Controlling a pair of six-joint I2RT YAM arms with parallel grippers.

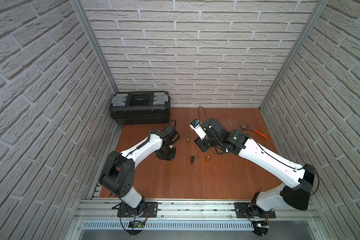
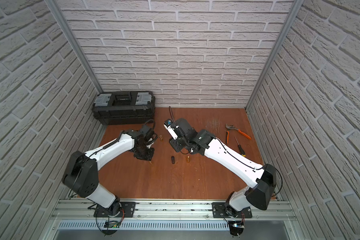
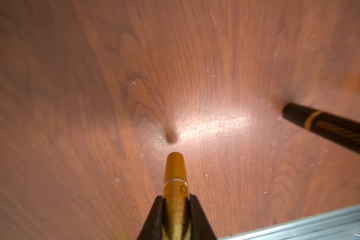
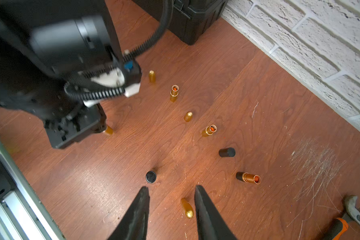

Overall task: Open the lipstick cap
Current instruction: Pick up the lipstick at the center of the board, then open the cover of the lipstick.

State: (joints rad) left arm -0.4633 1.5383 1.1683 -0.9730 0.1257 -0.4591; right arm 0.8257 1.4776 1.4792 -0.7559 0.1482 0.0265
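Note:
My left gripper [image 3: 176,200] is shut on a gold lipstick [image 3: 176,178] that stands upright, its far end just clear of the wooden table. The cap is on, with a thin seam ring just past the fingertips. In both top views this gripper [image 1: 165,154] [image 2: 142,154] points straight down, left of centre. My right gripper [image 4: 171,188] hangs open above the table, holding nothing. A capped gold lipstick [image 4: 187,207] stands below, between its fingers. An upright black lipstick [image 4: 151,176] [image 1: 192,160] stands between the two grippers.
Several opened lipsticks [image 4: 210,130] and loose caps [image 4: 227,152] are scattered on the table [image 1: 195,182]. A black toolbox [image 1: 140,108] stands at the back left. An orange-handled wrench [image 1: 255,131] and a screwdriver [image 2: 239,148] lie at the right.

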